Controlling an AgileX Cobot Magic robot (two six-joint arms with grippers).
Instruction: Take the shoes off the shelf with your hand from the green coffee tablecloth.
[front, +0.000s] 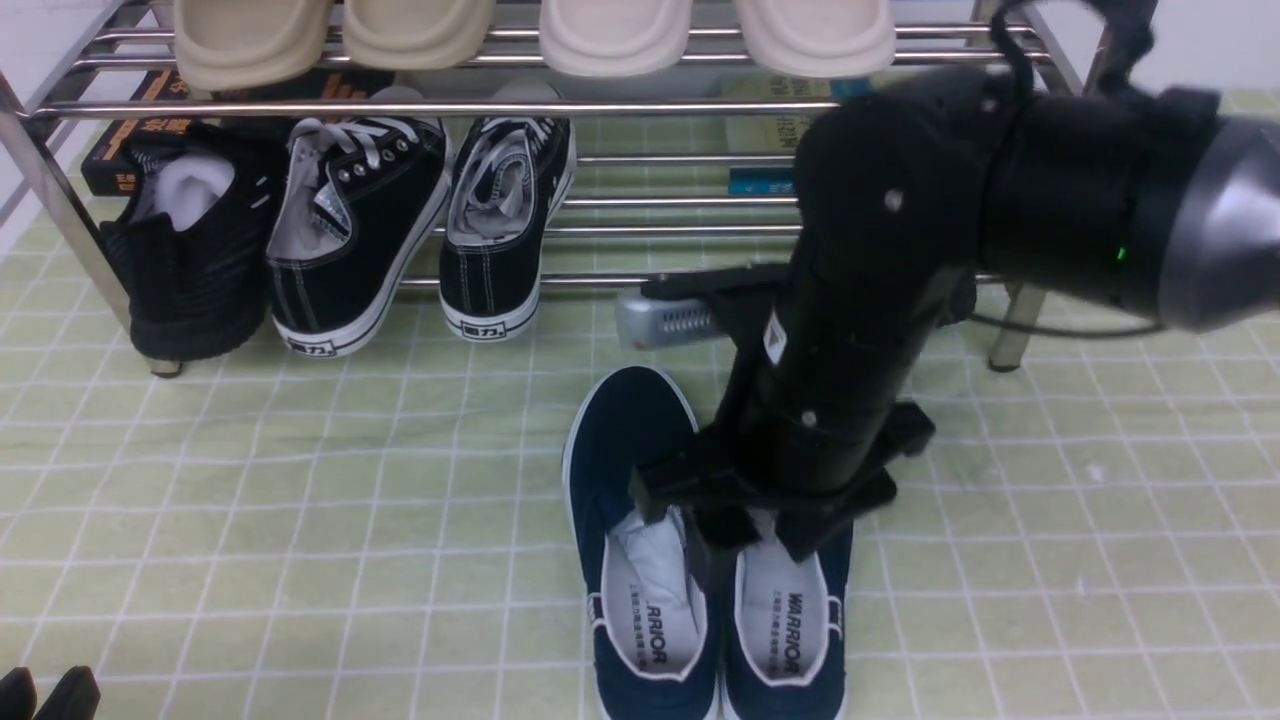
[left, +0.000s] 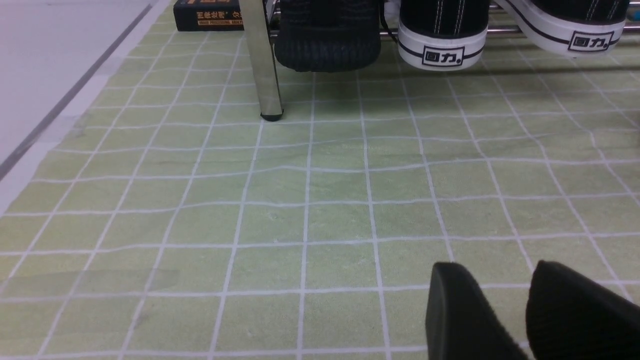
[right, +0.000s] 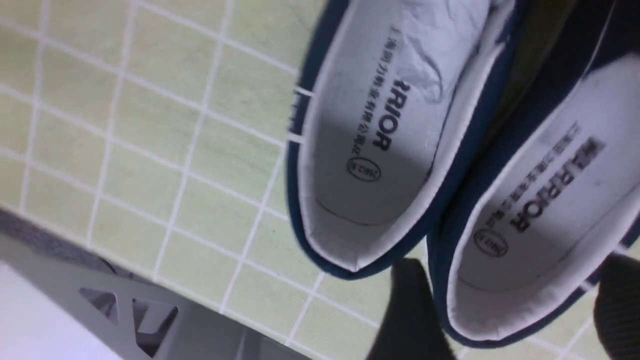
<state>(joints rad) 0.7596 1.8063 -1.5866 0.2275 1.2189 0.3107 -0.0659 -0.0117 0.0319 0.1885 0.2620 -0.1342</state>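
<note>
Green gridded tablecloth (front: 300, 500), slightly wrinkled.

Front view: set high between the arms, facing forward and down across the pale yellow-green grid-squared cloth (front: 300, 480) to the shiny chrome tube shoe rack (front: 400, 108), mid-range. Left wrist view: low, just above that cloth, facing the rack's round leg (left: 262, 60) and the white-soled heels of the black lace-up sneakers (left: 442, 35), both shared with front. Right wrist view: very close, steeply down and tilted, onto the white insoles of the navy canvas slip-ons (right: 370, 150), also seen from front.
</note>
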